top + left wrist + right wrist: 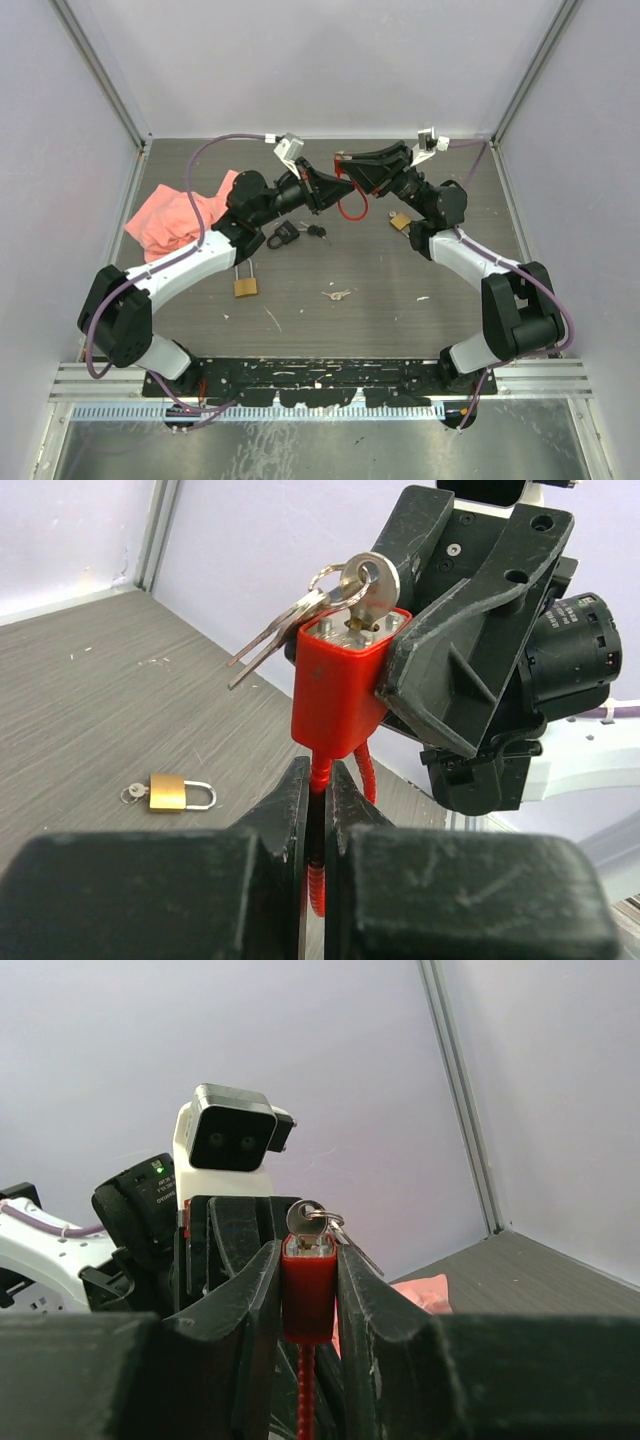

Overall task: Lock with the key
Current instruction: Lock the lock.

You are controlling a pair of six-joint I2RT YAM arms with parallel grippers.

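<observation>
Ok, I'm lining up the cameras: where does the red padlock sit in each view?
Top external: red padlock at upper centre, a small red patch.
Left wrist: centre, key on top.
Right wrist: lower centre, key again on top.
Shared landmark: its red cable, trailing from the body in every view.

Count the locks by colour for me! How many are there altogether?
Red lock: 1
Black lock: 1
Gold locks: 2
Total: 4
</observation>
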